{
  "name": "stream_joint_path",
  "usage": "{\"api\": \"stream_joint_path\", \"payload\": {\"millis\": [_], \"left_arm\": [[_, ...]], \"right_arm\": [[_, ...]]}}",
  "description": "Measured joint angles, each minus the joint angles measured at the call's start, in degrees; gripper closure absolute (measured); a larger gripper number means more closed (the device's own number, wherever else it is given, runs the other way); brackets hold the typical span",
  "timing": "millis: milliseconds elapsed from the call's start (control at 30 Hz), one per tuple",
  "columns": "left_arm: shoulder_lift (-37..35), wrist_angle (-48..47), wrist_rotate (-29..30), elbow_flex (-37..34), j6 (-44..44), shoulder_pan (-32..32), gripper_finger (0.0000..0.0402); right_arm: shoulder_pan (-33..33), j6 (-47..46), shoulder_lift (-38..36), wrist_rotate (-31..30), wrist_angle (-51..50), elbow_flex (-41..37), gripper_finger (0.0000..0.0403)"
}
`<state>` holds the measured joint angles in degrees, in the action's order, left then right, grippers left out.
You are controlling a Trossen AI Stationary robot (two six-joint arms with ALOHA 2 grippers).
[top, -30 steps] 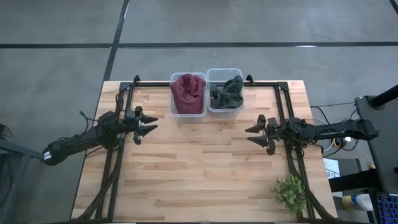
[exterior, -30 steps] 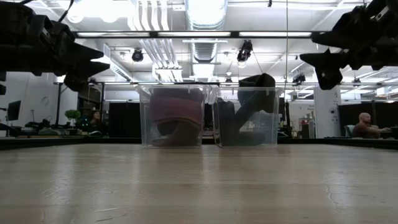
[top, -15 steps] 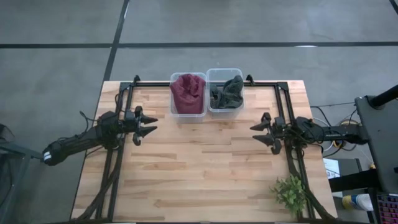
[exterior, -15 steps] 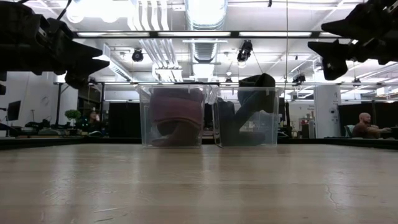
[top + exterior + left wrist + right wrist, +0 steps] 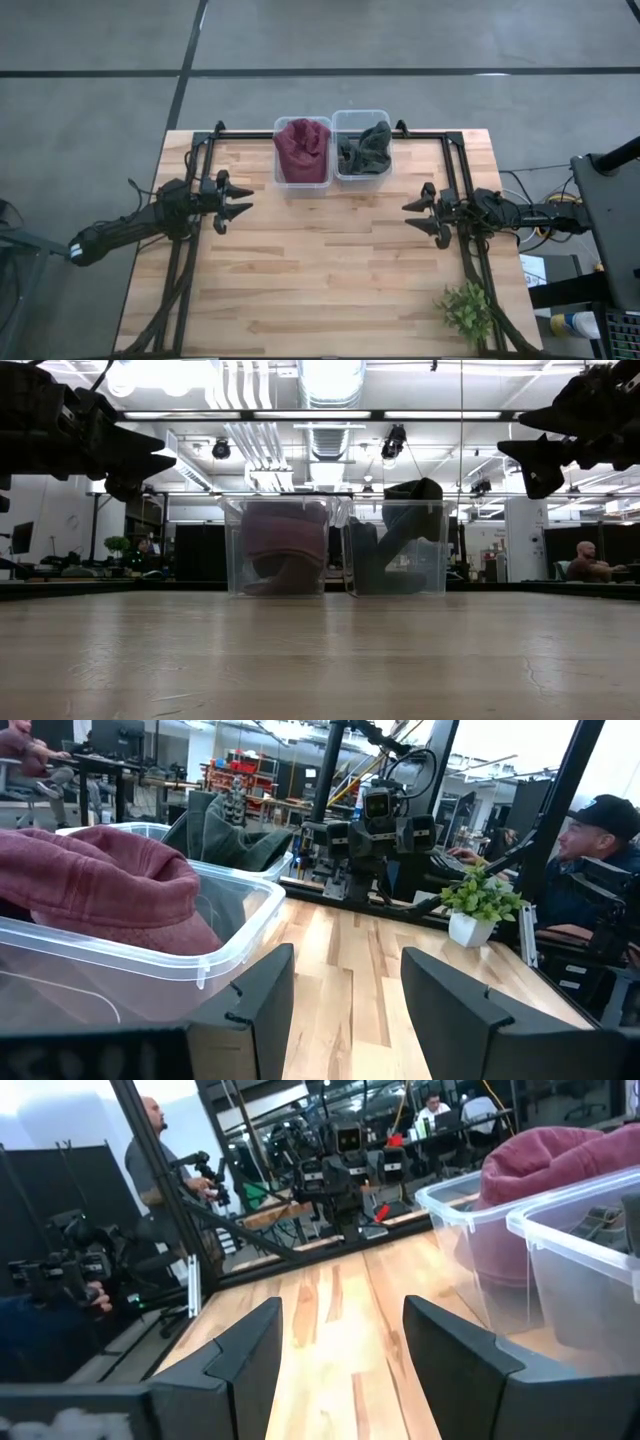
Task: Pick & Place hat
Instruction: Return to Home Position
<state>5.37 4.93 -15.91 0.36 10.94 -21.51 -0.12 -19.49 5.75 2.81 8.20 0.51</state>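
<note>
Red cap (image 5: 302,148) sits in the left bin (image 5: 301,184), black cap (image 5: 365,148) in the right bin (image 5: 362,178), from above each ahead and inboard of left gripper (image 5: 243,200) and right gripper (image 5: 412,215); low view, both hang clear of the table (image 5: 320,660); wrist views, both about half open, empty.

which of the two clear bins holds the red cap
The left bin, nearest the left gripper, holds the red cap; the right bin holds a dark cap.

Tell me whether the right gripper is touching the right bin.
Apart. The high view shows a stretch of bare table between the right gripper and the right bin. The gripper's fingers are open and hold nothing.
</note>
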Motion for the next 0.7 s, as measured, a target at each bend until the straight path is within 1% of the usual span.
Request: {"api": "stream_joint_path", "payload": {"millis": [700], "left_arm": [[0.0,-0.03,0.16,0.19,0.22,-0.01,0.0223]], "right_arm": [[-0.02,0.02,0.08,0.04,-0.85,0.0,0.02]]}}
